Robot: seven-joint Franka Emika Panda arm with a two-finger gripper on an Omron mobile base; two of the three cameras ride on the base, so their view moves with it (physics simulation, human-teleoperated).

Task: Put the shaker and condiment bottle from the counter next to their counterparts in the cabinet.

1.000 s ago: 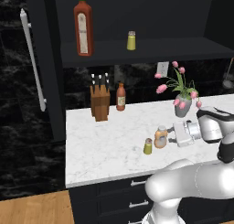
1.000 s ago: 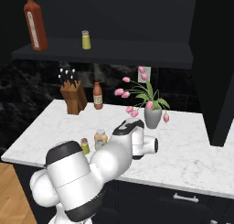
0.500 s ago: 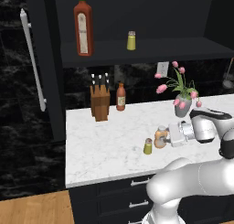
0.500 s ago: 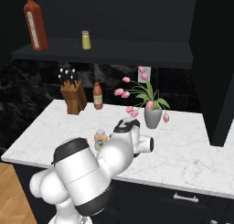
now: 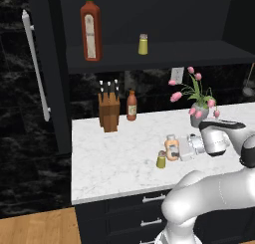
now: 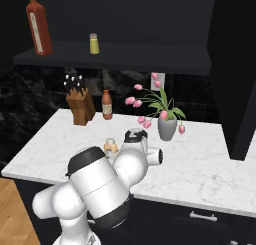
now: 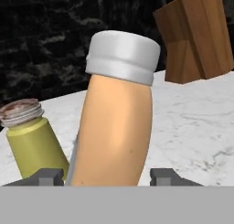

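Note:
The condiment bottle (image 5: 172, 147) (image 6: 110, 147) (image 7: 116, 122), peach-orange with a pale cap, stands upright on the white marble counter (image 5: 114, 158). My gripper (image 5: 178, 149) (image 7: 107, 176) reaches in from the right. Its fingertips (image 7: 45, 176) stand on either side of the bottle's lower body with slim gaps, so it is open. The shaker (image 5: 161, 159) (image 7: 29, 141) stands just left of the bottle, near the counter's front. In the black cabinet (image 5: 149, 59), the tall red bottle (image 5: 90, 29) (image 6: 38, 26) and the yellow shaker (image 5: 143, 44) (image 6: 94, 43) sit on the shelf.
A wooden knife block (image 5: 109, 112) (image 7: 196, 35) and a slim red-brown bottle (image 5: 131, 105) stand at the back of the counter. A vase of pink tulips (image 5: 199, 108) stands right of my hand. The cabinet door with its white bar handle (image 5: 35, 63) hangs open at left.
My hand has slid left along the counter until its fingers flank the condiment bottle, and the jaws have narrowed. The bottle has shifted slightly left, toward the shaker; the shaker has not moved.

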